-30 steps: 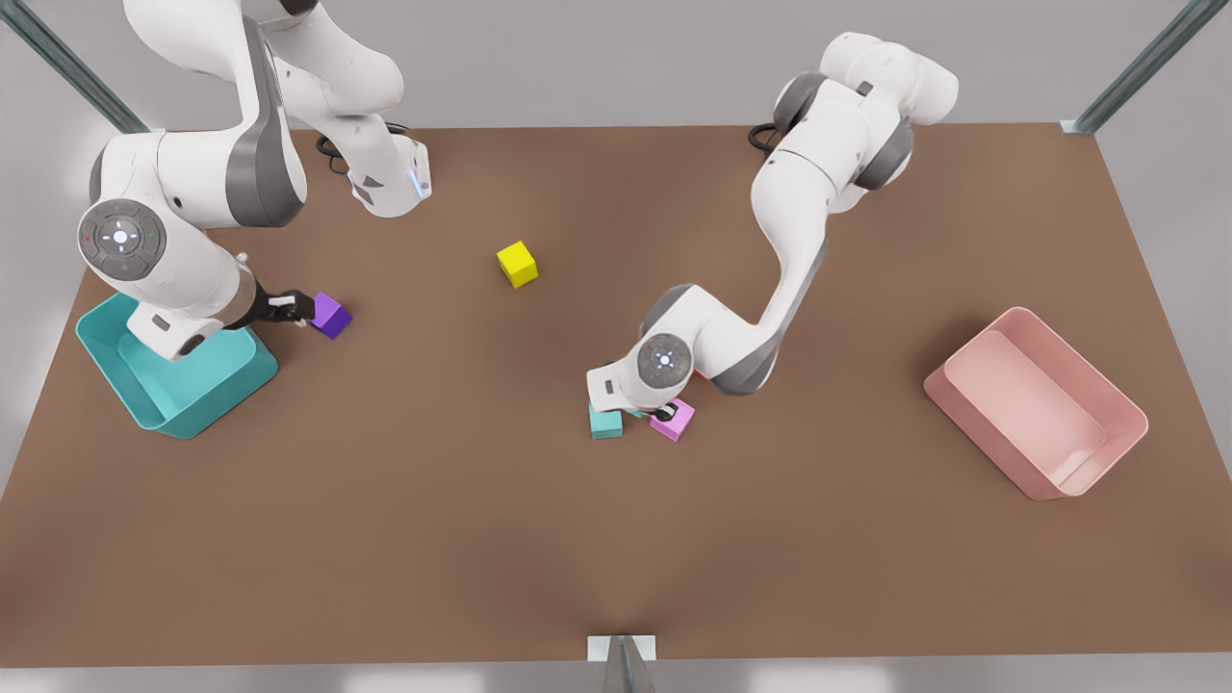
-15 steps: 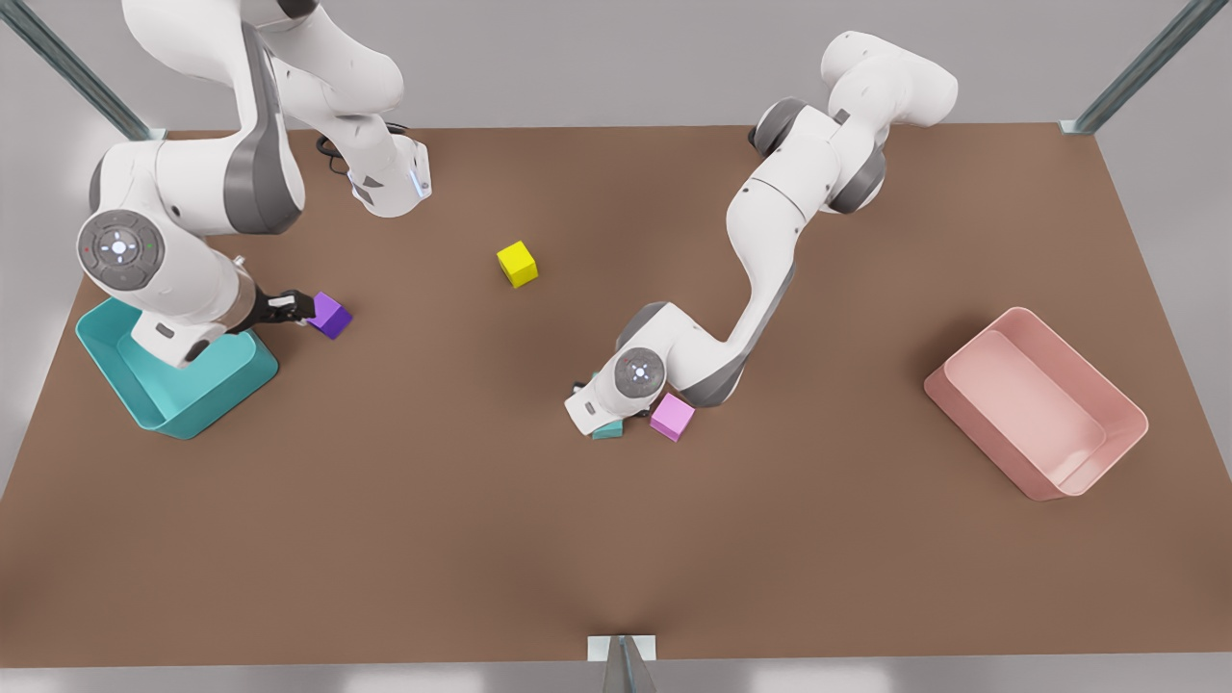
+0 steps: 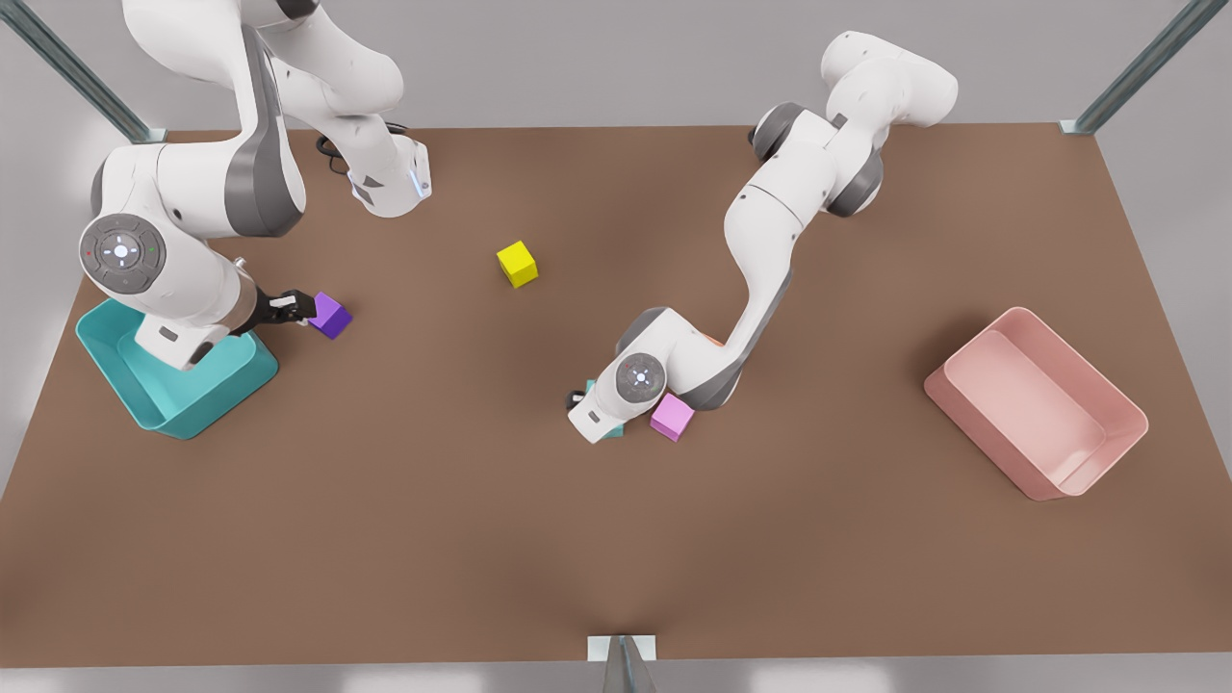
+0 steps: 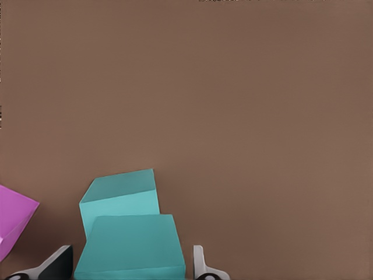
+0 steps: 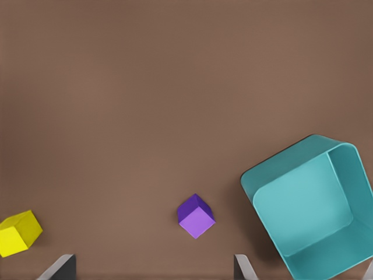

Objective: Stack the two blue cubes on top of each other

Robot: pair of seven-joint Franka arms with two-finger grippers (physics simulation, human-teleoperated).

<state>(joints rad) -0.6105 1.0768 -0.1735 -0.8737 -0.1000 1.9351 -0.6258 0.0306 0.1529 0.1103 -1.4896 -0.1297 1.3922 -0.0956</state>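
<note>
Brown table (image 3: 433, 539), grey walls behind it, metal struts at the corners. There are two white arms, one on each side of the far edge.

Left arm: reaches down to the table's middle, on the front view's right of centre. Its wrist covers most of the two blue cubes there, and only a sliver of teal (image 3: 616, 432) shows under it.

Left gripper (image 4: 131, 265): from its own camera, the nearer blue cube (image 4: 131, 245) sits squarely between the two fingers (image 4: 58, 263). The fingers are set narrow, close against its sides, and appear to clamp it. The farther blue cube (image 4: 119, 195) lies just behind the nearer one, partly covered by it and turned at a slight angle to it. I cannot tell whether the two touch, or whether the held cube is clear of the table.

A pink cube (image 3: 672, 417) sits just beside this pair, on the front view's right.

Right arm: hangs over the front view's left side of the table, well apart from the blue cubes. The right gripper (image 3: 294, 306) has its fingers spread wide and holds nothing. A purple cube (image 3: 331, 315) lies just ahead of it, and a teal bin (image 3: 173, 409) sits beside that, partly under the arm.

A yellow cube (image 3: 517, 264) stands alone toward the far middle. A pink bin (image 3: 982, 433) is at the front view's right.
</note>
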